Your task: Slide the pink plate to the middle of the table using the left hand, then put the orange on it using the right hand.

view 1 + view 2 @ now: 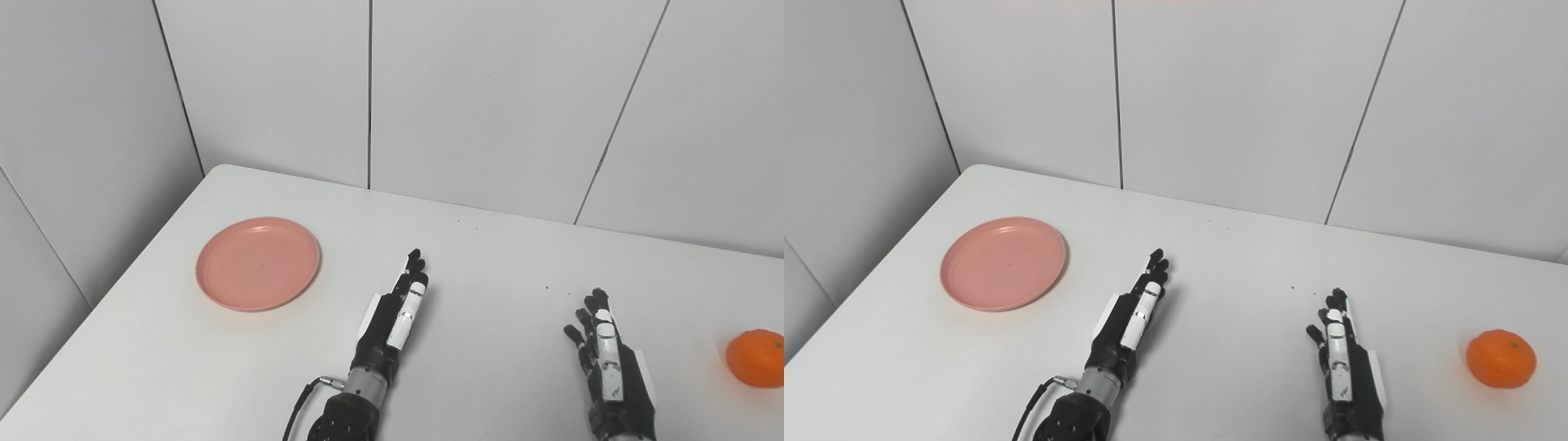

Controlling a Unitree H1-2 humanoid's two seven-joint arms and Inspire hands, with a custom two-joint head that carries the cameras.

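Note:
A pink plate [258, 263] lies flat on the left part of the white table [490, 257] with nothing on it. An orange [1501, 358] rests on the table at the far right. My left hand [395, 315] is over the table's middle front, to the right of the plate and apart from it, fingers stretched out and holding nothing. My right hand [603, 349] is at the front right, left of the orange with a gap between them, fingers extended and slightly spread, holding nothing.
White panelled walls stand close behind the table and along its left side. The table's left edge runs just beyond the plate. A black cable [300, 407] loops from the left wrist. A few dark specks [547, 286] lie on the tabletop.

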